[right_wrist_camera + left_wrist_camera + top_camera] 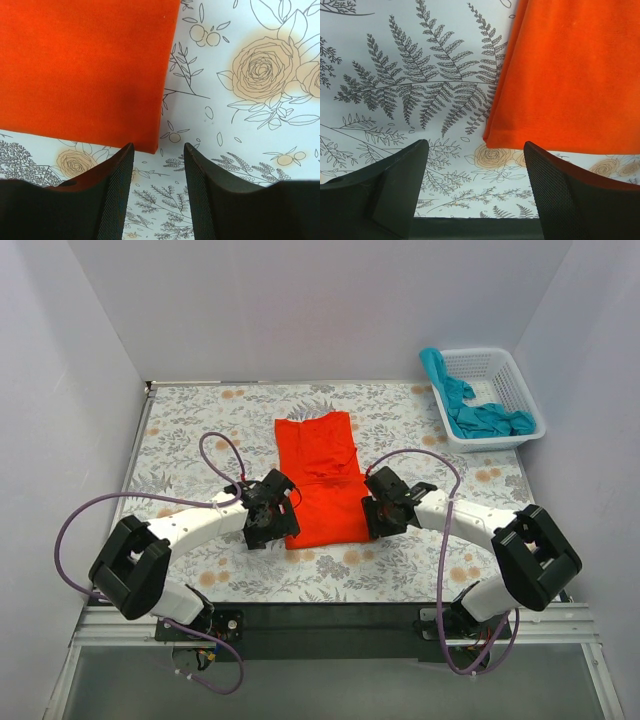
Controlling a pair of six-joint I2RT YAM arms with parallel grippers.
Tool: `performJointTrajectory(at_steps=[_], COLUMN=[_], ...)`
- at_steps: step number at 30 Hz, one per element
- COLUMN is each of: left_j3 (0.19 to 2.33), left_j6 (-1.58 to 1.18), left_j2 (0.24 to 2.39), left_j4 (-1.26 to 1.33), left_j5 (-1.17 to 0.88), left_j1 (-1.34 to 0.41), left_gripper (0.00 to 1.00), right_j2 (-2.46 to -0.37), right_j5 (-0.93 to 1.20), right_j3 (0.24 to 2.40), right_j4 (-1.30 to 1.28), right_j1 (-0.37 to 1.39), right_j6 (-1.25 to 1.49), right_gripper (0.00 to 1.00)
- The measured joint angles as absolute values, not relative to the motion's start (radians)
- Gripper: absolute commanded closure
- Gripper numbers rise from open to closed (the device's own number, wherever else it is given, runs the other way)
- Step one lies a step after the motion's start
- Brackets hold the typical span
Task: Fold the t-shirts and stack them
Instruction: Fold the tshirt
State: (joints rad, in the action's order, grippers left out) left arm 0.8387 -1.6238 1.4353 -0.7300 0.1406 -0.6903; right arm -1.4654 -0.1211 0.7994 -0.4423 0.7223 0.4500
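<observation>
While both arms bend in over the table (200, 420), the orange t-shirt (320, 480) lies flat in the middle of it, folded into 1 long strip that runs from the far side toward the arms. At the far right corner sits a white basket (500, 365) with holes in its walls, and a bunched-up teal cloth (480, 418) lies inside it, with 1 end hanging over the far left rim. The basket is well apart from the orange t-shirt. The table has a cover with gray leaves and tan roses on it. The left gripper (275, 515) is at the near left corner of the orange t-shirt, and the right gripper (378, 512) is at the near right corner. Seen from the left wrist, the left gripper (475, 165) is spread wide with nothing between its 2 black fingers (400, 180), and the shirt corner (570, 75) is just above the right one. Seen from the right wrist, the right gripper (159, 165) has a smaller gap and holds nothing, and the shirt corner (85, 65) sits just above its left finger (115, 190). A purple cable (120, 502) loops along each arm, and white walls stand around the table.
</observation>
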Motion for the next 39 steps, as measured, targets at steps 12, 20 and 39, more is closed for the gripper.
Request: performJointTrajectory(at_steps=[12, 20, 39], left_j3=[0.841, 0.844, 0.867], left_j6=[-1.635, -1.639, -1.657], left_j2=[1.471, 1.487, 1.512], left_j4=[-0.73, -0.73, -0.725], left_j5=[0.16, 0.162, 0.148], left_j1=[-0.72, -0.731, -0.736], left_gripper=[0.24, 0.24, 0.44], right_j2=[-1.521, -1.539, -1.523], right_j5=[-0.131, -0.116, -0.094], right_j3=[0.824, 0.832, 0.806], right_j4=[-0.436, -0.413, -0.367], right_j1=[0.741, 0.754, 0.756], right_j6=[0.469, 0.48, 0.497], right_gripper=[0.58, 0.85, 0.99])
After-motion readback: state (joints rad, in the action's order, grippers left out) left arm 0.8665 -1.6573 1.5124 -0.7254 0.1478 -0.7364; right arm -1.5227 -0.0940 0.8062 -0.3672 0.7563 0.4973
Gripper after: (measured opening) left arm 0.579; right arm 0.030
